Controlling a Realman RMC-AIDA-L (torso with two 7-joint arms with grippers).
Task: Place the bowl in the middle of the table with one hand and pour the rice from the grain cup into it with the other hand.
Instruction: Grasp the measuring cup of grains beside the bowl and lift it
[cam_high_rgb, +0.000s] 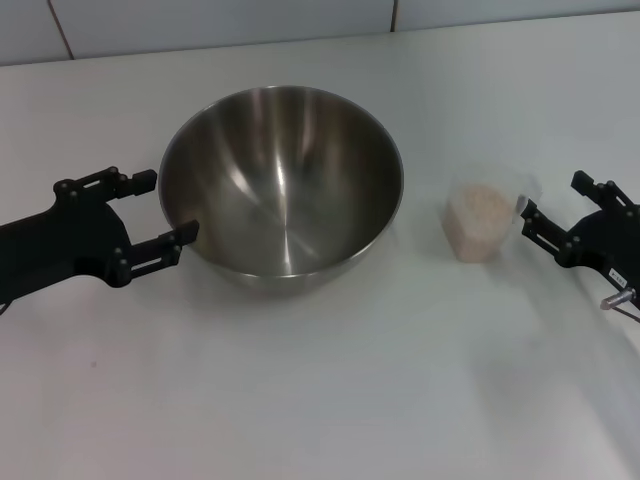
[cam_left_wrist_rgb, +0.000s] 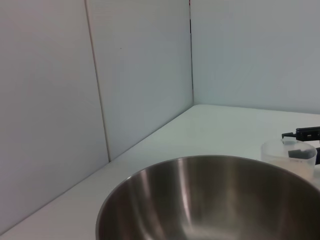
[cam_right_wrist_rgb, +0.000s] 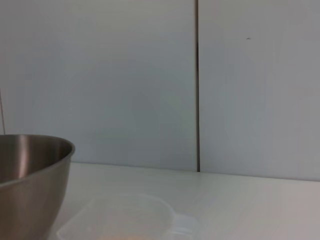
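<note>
The steel bowl (cam_high_rgb: 282, 185) stands upright and empty on the white table (cam_high_rgb: 300, 400), slightly left of the middle. My left gripper (cam_high_rgb: 168, 208) is open at the bowl's left side, its fingertips right at the rim and outer wall. The transparent grain cup (cam_high_rgb: 487, 212) stands to the bowl's right with the beige rice (cam_high_rgb: 478, 222) inside. My right gripper (cam_high_rgb: 553, 197) is open just right of the cup, with a fingertip right at its handle. The left wrist view shows the bowl (cam_left_wrist_rgb: 210, 200) close up, and the cup (cam_left_wrist_rgb: 290, 155) beyond. The right wrist view shows the bowl's wall (cam_right_wrist_rgb: 30, 175) and the cup's rim (cam_right_wrist_rgb: 125, 220).
A pale tiled wall (cam_high_rgb: 300, 20) runs along the table's far edge. The tabletop stretches bare in front of the bowl and the cup.
</note>
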